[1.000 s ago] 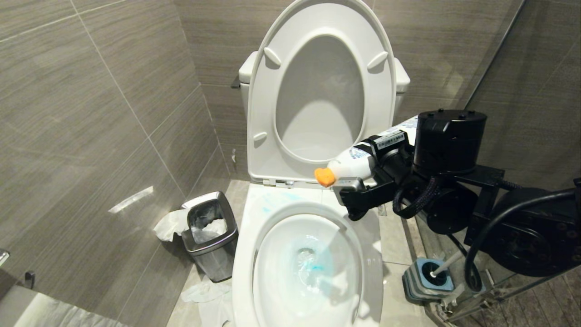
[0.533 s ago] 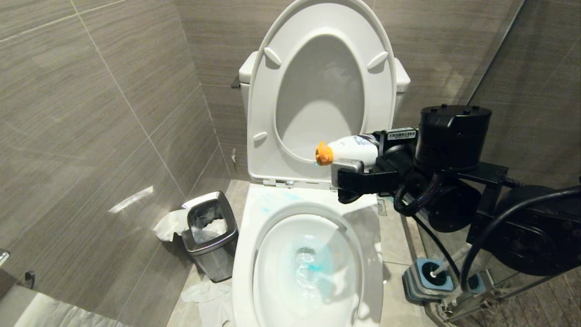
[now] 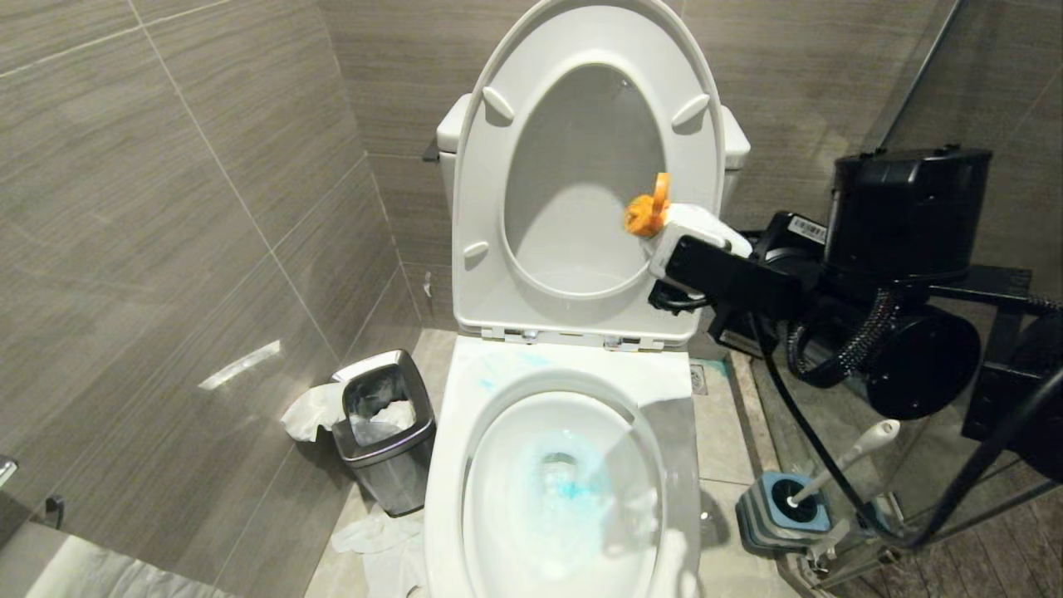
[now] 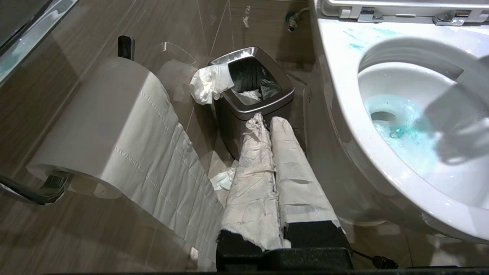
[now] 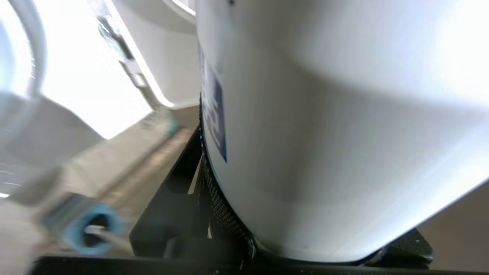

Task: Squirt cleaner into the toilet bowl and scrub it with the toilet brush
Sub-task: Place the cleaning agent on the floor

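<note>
While clamped on white cleaner bottle (image 3: 693,224), right gripper (image 3: 706,266) up at 1 o'clock of toilet bowl (image 3: 465,465), in front of raised seat (image 3: 473,208); bottle's orange cap (image 3: 646,212) tipped upward, toward seat opening. In right wrist cam, bottle body (image 5: 324,126) fills most of view, wedged btwn black fingers (image 5: 172,214), blue label patch on side. Cleaner (image 3: 573,486) seen as turquoise tint in bowl water around drain, plus faint blue streaks on rim (image 3: 498,374) at 11 o'clock of basin; same tint in left wrist cam (image 4: 405,130). Toilet brush (image 3: 839,465) standing in blue-topped holder (image 3: 781,511) on floor, 3 o'clock of bowl, handle leaning up-right, untouched. Left gripper (image 4: 269,126) parked low beside bowl, paper-wrapped fingers (image 4: 252,179) pressed together, holding nothing, pointing at steel waste bin (image 4: 252,99). Bin at 9 o'clock of bowl, tissue hanging over edge. Toilet paper roll (image 4: 99,126) on wall holder near left gripper.
</note>
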Robot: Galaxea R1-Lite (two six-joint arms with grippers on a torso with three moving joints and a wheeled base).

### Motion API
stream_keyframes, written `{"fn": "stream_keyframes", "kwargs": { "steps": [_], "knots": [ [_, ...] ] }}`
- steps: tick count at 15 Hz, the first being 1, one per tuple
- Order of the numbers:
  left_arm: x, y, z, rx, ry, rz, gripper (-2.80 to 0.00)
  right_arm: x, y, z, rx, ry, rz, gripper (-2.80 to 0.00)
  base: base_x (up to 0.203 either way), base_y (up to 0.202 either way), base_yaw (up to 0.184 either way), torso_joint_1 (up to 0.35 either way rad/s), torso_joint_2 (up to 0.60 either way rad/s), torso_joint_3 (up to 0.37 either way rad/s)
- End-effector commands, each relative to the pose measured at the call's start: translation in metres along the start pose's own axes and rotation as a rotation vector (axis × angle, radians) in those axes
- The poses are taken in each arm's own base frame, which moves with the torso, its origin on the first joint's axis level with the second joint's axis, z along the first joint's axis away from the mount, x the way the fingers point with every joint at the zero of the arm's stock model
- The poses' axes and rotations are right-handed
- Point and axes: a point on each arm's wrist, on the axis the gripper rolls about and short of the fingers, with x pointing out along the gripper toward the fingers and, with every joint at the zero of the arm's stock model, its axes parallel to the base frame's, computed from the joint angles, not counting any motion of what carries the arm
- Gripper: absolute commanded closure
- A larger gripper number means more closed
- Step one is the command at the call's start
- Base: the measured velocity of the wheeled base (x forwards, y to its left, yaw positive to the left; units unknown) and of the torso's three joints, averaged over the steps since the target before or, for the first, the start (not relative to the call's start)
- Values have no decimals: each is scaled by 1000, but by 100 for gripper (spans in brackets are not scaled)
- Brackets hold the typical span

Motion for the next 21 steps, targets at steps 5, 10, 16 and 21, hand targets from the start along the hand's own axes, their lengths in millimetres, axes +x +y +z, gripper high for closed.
{"fn": "stream_keyframes", "kwargs": {
  "steps": [5,10,16,21],
  "knots": [
    [0,0,0,0,2,0,0,-33,-42,-30,548,35,102,0,0,0,0,0,0,0],
    [0,0,0,0,2,0,0,-27,-64,-101,785,146,76,0,0,0,0,0,0,0],
    [0,0,0,0,2,0,0,-20,-46,-180,893,159,75,0,0,0,0,0,0,0],
    [0,0,0,0,2,0,0,-4,-25,-196,902,164,85,0,0,0,0,0,0,0]
  ]
}}
